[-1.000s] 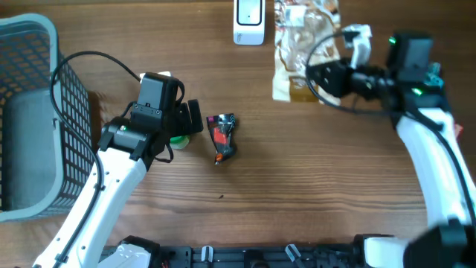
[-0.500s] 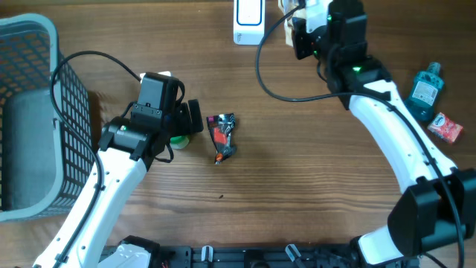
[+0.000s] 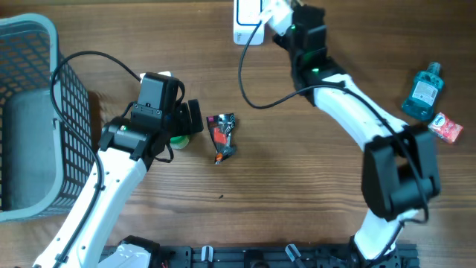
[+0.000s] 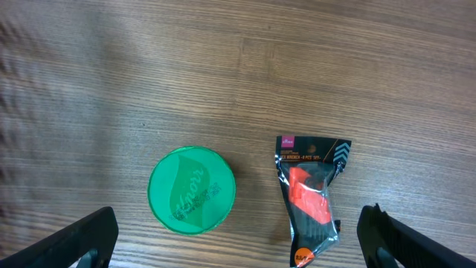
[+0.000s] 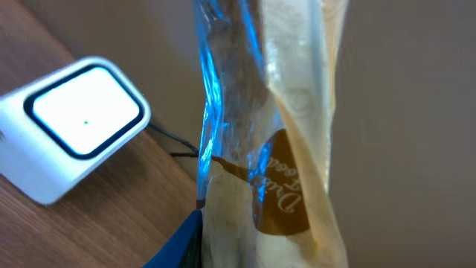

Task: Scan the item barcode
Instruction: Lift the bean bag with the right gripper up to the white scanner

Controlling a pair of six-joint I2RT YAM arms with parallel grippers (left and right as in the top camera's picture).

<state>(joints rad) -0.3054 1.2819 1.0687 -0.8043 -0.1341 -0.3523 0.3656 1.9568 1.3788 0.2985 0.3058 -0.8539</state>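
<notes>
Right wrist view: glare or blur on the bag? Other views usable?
Right wrist: blue sheen streaks the clear bag, label print soft; scanner window bright white. Left wrist: sharp, green lid and packet crisp. Overhead: even light, no glare.

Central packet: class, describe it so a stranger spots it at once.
From the grey basket at the left of the table, go right to its middle. The packet lies beside a round green lid; it alone is long, black and orange.

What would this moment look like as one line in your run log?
right gripper: shut on clear snack bag beside white scanner | left gripper: open above green Knorr lid, red-black packet
</notes>
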